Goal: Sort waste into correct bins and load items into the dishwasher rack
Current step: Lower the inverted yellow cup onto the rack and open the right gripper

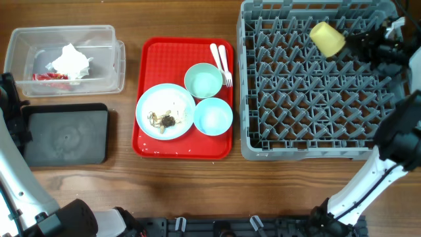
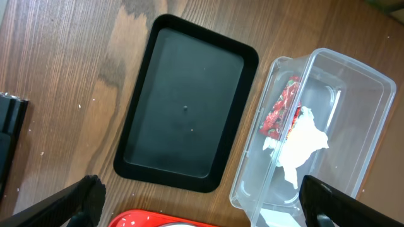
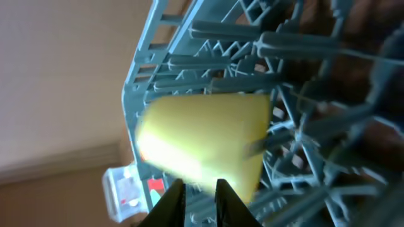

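Observation:
A yellow cup (image 1: 327,38) lies tilted on the pegs of the grey dishwasher rack (image 1: 302,153) at its far side. My right gripper (image 1: 350,41) is at the cup's right. In the right wrist view its fingers (image 3: 199,189) are narrowly parted, with the cup (image 3: 202,139) just past the tips. The clear tub (image 1: 66,29) holds the white napkin (image 1: 71,60) and red wrapper (image 1: 47,76). The black tray (image 1: 66,135) lies below it. My left gripper (image 2: 208,211) is wide open above the table near the black tray (image 2: 183,101) and tub (image 2: 372,113), holding nothing.
A red serving tray (image 1: 148,79) sits mid-table. It carries a pale blue plate (image 1: 179,102) with brown scraps (image 1: 164,120), a green bowl (image 1: 203,80), a blue bowl (image 1: 212,116), and a white fork and spoon (image 1: 222,62). The left arm (image 1: 10,112) stands at the left edge.

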`<state>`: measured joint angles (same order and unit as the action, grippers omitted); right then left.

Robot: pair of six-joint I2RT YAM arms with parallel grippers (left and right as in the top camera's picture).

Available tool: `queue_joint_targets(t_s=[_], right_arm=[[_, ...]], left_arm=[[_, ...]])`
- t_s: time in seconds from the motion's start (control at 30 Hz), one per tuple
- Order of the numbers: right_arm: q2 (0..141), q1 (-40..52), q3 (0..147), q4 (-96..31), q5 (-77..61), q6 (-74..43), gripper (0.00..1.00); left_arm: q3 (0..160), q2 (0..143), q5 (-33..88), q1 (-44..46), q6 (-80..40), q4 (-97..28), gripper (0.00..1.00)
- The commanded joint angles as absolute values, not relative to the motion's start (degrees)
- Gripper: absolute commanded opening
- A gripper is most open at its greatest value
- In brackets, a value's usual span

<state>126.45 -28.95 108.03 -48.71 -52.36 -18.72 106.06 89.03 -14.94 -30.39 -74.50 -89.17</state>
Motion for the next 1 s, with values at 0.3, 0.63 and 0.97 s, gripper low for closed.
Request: queue_joint_targets(t_s=[0.3,0.63,0.97], right_arm=[[113.43,-19.73,107.77,-50.61,-30.96,-14.98,0.36],[116.46,-4.71,107.55,-40.82,-1.04,-17.06,0.04],[121.73,-3.84,107.55,-39.70,9.45,-18.39,0.04]], left_arm=[[105.95,89.27,-15.27,-30.65,-75.46,-89.23,1.00],[105.95,89.27,-15.25,-30.65,-75.48,-89.23,1.00],[105.95,89.27,-15.25,-30.65,-75.48,-89.23,1.00]])
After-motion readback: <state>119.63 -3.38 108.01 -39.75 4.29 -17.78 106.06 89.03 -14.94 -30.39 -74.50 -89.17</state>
